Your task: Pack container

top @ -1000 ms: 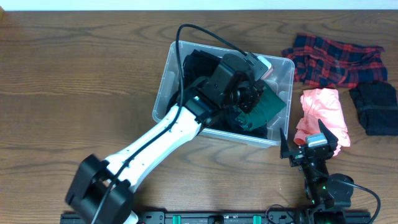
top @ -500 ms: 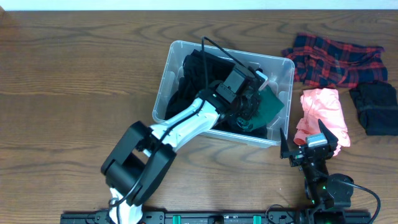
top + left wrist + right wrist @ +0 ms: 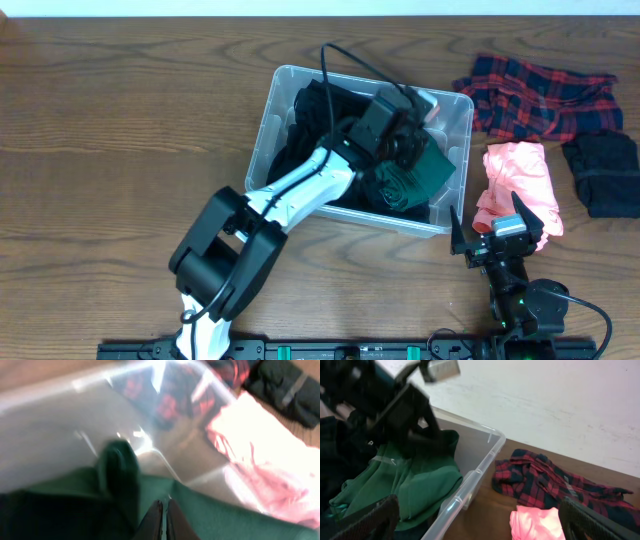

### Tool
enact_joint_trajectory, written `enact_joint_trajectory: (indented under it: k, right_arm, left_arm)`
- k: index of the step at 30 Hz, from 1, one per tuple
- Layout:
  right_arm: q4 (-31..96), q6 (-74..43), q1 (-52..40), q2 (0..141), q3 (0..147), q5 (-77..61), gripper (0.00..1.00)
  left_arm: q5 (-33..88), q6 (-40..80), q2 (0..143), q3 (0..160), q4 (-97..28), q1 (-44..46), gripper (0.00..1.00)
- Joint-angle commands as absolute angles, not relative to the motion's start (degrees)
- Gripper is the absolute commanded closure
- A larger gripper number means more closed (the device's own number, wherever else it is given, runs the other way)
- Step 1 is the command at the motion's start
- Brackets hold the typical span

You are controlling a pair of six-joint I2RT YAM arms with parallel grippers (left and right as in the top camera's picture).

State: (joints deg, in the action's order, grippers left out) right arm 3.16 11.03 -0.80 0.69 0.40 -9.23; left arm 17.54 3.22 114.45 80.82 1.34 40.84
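Note:
The container (image 3: 262, 135) is a clear tub in the middle of the table. It holds black clothes (image 3: 303, 125) and a green garment (image 3: 412, 182) at its right end. My left gripper (image 3: 405, 152) is inside the tub just above the green garment (image 3: 225, 515). Its fingers (image 3: 156, 519) are shut with nothing between them. My right gripper (image 3: 497, 232) stands open near the table's front edge, right of the tub's near right corner. From the right wrist I see the tub's rim (image 3: 481, 469) and the green garment (image 3: 417, 480).
A pink garment (image 3: 520, 185) lies just right of the tub, directly behind my right gripper. A red plaid shirt (image 3: 540, 95) is at the back right. A folded black garment (image 3: 600, 175) lies at the far right. The left arm's cable (image 3: 335, 70) arches over the tub.
The left arm's elbow has folded in toward the tub. Its shut gripper has come down over the green garment. The right arm has not moved.

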Motion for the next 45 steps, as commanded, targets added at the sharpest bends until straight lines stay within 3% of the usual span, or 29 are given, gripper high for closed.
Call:
enact_joint_trajectory:
  k: [1,15,23,32,38,45]
  right_arm:
    - [3.31,11.64,-0.4,0.38,0.32,-9.65,0.01]
    - [3.31,11.64,-0.4,0.38,0.32,-9.65,0.01]
    - [3.31,11.64,-0.38,0.38,0.32,-9.65,0.01]
    - [3.31,11.64,-0.4,0.38,0.32,-9.65,0.01]
    - [3.31,11.64,-0.4,0.38,0.32,-9.65,0.01]
    - [3.31,11.64,-0.4,0.38,0.32,-9.65,0.01]
  left_arm:
    - [16.84,3.73,108.71,82.76,-0.89,39.81,0.94]
    - [17.76,3.73,95.46,82.76,-36.71,42.76,0.94]
    - [31.35,3.77,95.46,82.76,-50.33,43.97,0.95]
    - [32.08,3.49,95.46,82.7,-54.17,46.48,0.94]
    - [24.32,3.49,95.48,82.19,-54.04,49.25,0.94]
    - [23.27,3.49,96.38,81.14,-52.36,50.35,0.94]
